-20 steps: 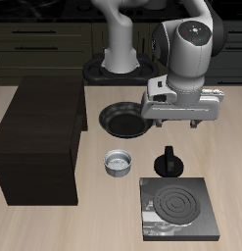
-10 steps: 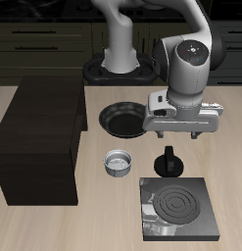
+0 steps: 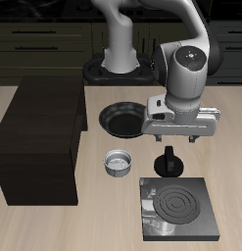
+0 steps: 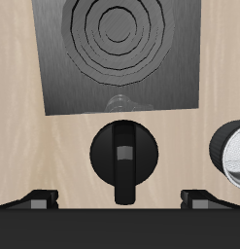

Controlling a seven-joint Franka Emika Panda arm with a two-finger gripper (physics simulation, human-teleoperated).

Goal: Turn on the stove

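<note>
You have a light wooden table (image 3: 54, 221) carrying five things. The stove (image 3: 180, 209) lies flat near the front edge, coil dark. Just behind it stands a small black knob (image 3: 169, 162). A small metal bowl (image 3: 118, 163) sits mid-table, a black frying pan (image 3: 121, 120) farther back, and a big dark cabinet (image 3: 39, 142) beside them.

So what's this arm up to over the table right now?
The robot arm is holding its claw, empty, above the table, over a black round piece with a handle (the stove's knob, it seems) that stands just behind the stove. The stove's coil looks dark, so it does not seem to be on. A small metal bowl, a black frying pan and a dark cabinet sit nearby, untouched.
</note>
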